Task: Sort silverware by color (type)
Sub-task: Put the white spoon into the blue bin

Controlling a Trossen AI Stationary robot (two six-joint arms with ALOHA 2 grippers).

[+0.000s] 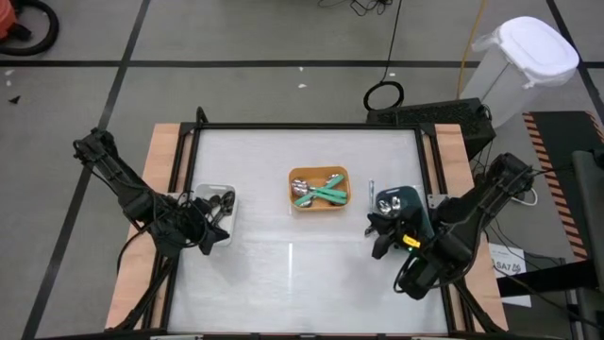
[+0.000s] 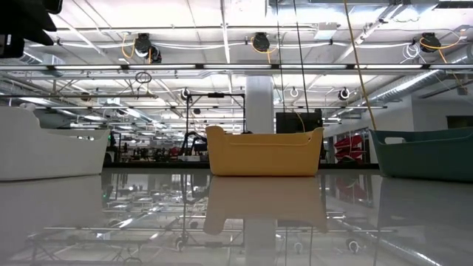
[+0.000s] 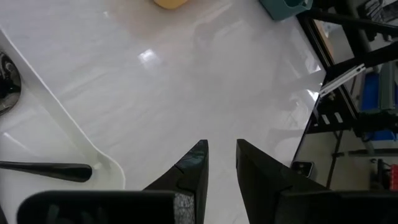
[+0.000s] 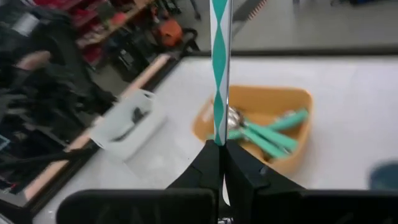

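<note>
While my right claw [image 4: 221, 149] hangs over the surface [image 1: 283, 274] to the right of the orange bin [image 1: 319, 188], it is clenched on a utensil with a teal-and-white striped handle [image 4: 219, 68], which stands upright between the fingers. The orange bin sits mid-surface and holds several teal-handled spoons [image 1: 326, 194] with shiny heads. Left of the orange bin, the white bin [image 1: 213, 204] holds the black utensils [image 1: 221, 200]. My left claw [image 3: 221, 163] waits at the near corner of that white bin, fingers slightly parted, grasping nothing. Right of the orange bin stands the dark teal bin [image 1: 401, 202].
</note>
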